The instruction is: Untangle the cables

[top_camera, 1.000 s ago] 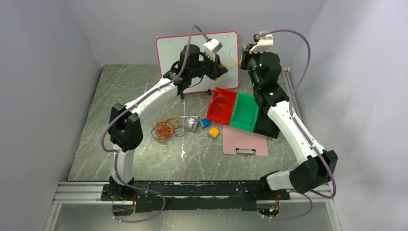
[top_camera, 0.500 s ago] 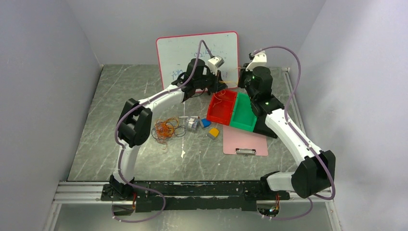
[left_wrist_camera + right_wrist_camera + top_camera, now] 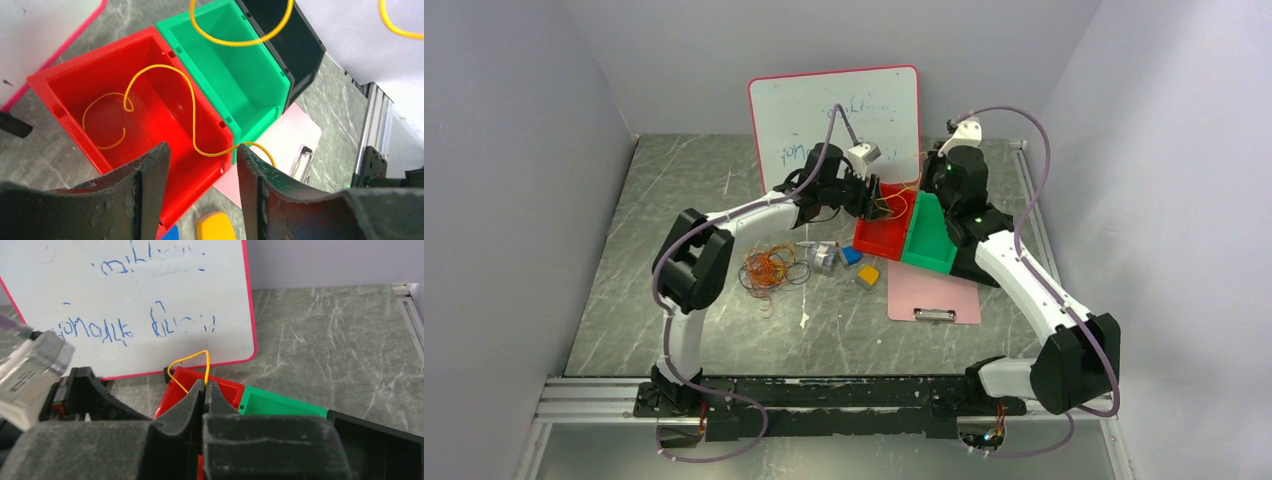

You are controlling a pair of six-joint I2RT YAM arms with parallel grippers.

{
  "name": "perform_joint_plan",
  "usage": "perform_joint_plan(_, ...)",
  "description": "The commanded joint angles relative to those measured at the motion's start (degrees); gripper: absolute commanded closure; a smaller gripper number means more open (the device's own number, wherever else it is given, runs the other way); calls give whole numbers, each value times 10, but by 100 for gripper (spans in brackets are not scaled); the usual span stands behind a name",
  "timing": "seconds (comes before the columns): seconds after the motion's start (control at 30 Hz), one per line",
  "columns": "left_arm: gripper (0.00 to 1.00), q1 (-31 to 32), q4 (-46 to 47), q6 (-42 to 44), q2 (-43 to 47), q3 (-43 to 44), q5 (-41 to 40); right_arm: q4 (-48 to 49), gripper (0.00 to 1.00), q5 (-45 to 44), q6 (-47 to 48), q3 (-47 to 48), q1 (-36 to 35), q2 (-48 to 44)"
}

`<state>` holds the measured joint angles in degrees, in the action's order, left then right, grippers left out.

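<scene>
- The left gripper point(image 3: 202, 150) hangs over the red plastic bin point(image 3: 90, 57), at the lower middle of the left wrist view. Its two dark fingers point(image 3: 152, 190) stand partly apart, and we see nothing pinched between them.
- A thin yellow wire point(image 3: 190, 95) curls inside the red bin, climbs over its near wall and crosses the gap just beyond the left fingertips. We cannot tell whether it touches either finger.
- The right gripper point(image 3: 205, 385) sits at the centre of the right wrist view with its pads pressed together. It pinches the yellow wire, and a small loop of it stands up above the tips.
- In the top view the left gripper is over the red bin and the right one is apart from it, higher up, upper middle of the frame, in front of the white board with a pink frame point(image 3: 834, 105).
- The tangle of orange, yellowish and dark cables point(image 3: 769, 268) lies on the grey marbled table point(image 3: 674, 200), left of centre. It is well apart from both grippers, and neither touches it.
- The green plastic bin point(image 3: 929, 238) touches the red bin on its right side, and the black bin point(image 3: 976, 262) sits against the green one further right.
- The pink clipboard point(image 3: 934, 297) lies flat just below the bins in the frame.
- A small grey piece point(image 3: 825, 257), a blue block point(image 3: 852, 256) and a yellow block point(image 3: 868, 275) sit between the tangle and the red bin.
</scene>
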<state>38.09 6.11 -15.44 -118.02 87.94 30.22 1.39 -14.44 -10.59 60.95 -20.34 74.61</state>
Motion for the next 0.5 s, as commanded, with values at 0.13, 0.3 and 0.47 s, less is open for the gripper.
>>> perform_joint_plan(0.13, 35, -5, -17, 17, 117, -76, -30, 1, 100, 13, -18, -3, 8, 5)
perform_joint_plan(0.3, 28, -23, -63, 22, 181, -147, -91, 13, 100, 11, -15, 4, 14, 19)
perform_joint_plan(0.47, 27, -73, -69, -10, 234, -219, -105, 25, 100, 18, -12, 21, 19, 48)
